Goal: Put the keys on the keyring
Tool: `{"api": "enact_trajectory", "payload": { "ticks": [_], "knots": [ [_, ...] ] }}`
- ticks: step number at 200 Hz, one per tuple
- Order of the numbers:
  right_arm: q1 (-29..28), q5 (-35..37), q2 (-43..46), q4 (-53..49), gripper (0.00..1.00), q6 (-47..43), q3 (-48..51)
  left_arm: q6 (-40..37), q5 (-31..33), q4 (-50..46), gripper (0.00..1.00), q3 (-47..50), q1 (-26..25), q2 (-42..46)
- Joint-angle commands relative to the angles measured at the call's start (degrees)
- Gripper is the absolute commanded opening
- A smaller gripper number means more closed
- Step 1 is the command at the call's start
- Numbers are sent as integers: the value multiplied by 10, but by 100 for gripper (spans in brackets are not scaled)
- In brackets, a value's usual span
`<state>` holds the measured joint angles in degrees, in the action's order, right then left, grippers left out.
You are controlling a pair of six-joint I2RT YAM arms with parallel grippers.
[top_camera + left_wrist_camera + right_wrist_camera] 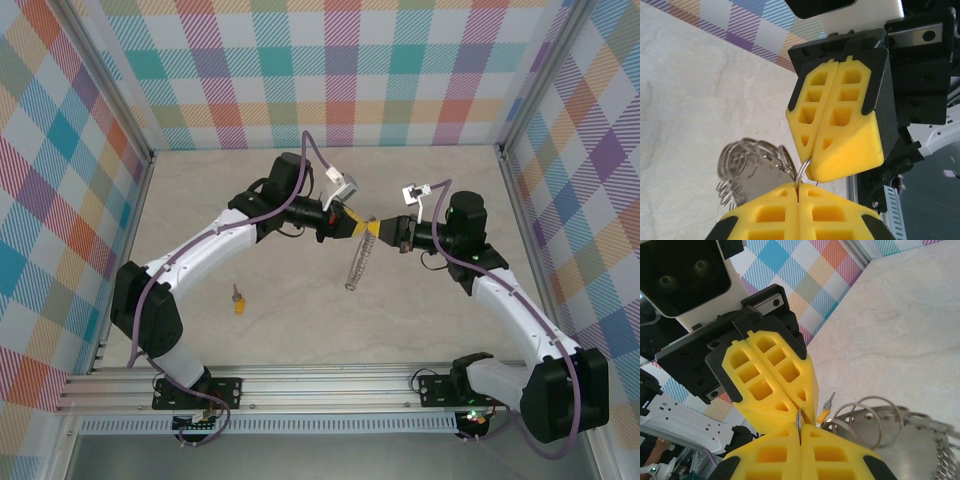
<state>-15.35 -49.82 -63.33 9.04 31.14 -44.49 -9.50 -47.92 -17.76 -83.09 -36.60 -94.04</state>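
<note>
2 arms reach inward, wrists level, tips meeting above the table (300, 180): left gripper (352, 223) and right gripper (377, 231) both pinch shut on the top wire of the keyring (358, 265), which dangles limp, light, likely slippery. The tiny key (238, 301) lies well left of it, best taken by its plastic head.

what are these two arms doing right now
The left gripper and the right gripper meet tip to tip above the table, each shut on the keyring, which dangles below them. The key lies on the table off to the left, untouched and not yet on the ring.
</note>
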Motion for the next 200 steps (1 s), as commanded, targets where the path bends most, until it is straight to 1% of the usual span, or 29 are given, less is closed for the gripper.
{"api": "enact_trajectory", "payload": {
  "ticks": [1, 12, 25, 38, 50, 59, 64, 67, 73, 80, 82, 85, 99, 120, 157, 169, 189, 200],
  "knots": [
    [2, 10, -2, 2, 0, -12, -34, 8, 48, 24, 17, 4, -1, 28],
    [2, 17, -5, -1, 0, -16, -40, 12, 72, 41, 26, 15, 3, 40],
    [2, 25, -7, 1, 0, -17, -43, 14, 102, 45, 34, 24, 7, 53],
    [1, 34, -6, 3, 0, -19, -44, 24, 119, 53, 41, 36, 15, 65],
    [1, 41, -4, 7, 0, -21, -42, 36, 137, 60, 52, 45, 24, 73],
    [1, 46, -1, 10, 0, -21, -40, 45, 151, 63, 63, 49, 31, 79],
    [2, 48, 1, 12, 0, -22, -39, 49, 157, 64, 66, 50, 36, 82],
    [2, 48, 2, 13, 0, -21, -39, 52, 158, 65, 71, 50, 38, 84],
    [1, 48, 4, 13, 0, -22, -38, 57, 164, 68, 74, 51, 43, 87],
    [2, 47, 8, 14, 0, -24, -37, 66, 171, 71, 89, 52, 49, 92],
    [2, 48, 9, 15, 0, -25, -36, 68, 173, 73, 96, 52, 51, 93],
    [2, 47, 11, 16, 0, -26, -35, 71, 177, 74, 100, 52, 52, 95],
    [2, 50, 22, 21, 0, -31, -33, 83, 187, 83, 100, 53, 62, 106],
    [2, 54, 36, 34, 0, -31, -28, 104, 224, 94, 100, 56, 65, 119],
    [2, 70, 53, 72, 0, -11, -15, 157, 330, 120, 100, 67, 65, 136],
    [1, 84, 56, 81, 0, -3, -9, 154, 344, 120, 100, 72, 66, 140],
    [2, 93, 52, 94, 0, 7, -7, 138, 344, 117, 100, 73, 66, 144],
    [1, 96, 50, 103, 0, 11, -6, 133, 353, 93, 100, 54, 66, 137]
  ]
}}
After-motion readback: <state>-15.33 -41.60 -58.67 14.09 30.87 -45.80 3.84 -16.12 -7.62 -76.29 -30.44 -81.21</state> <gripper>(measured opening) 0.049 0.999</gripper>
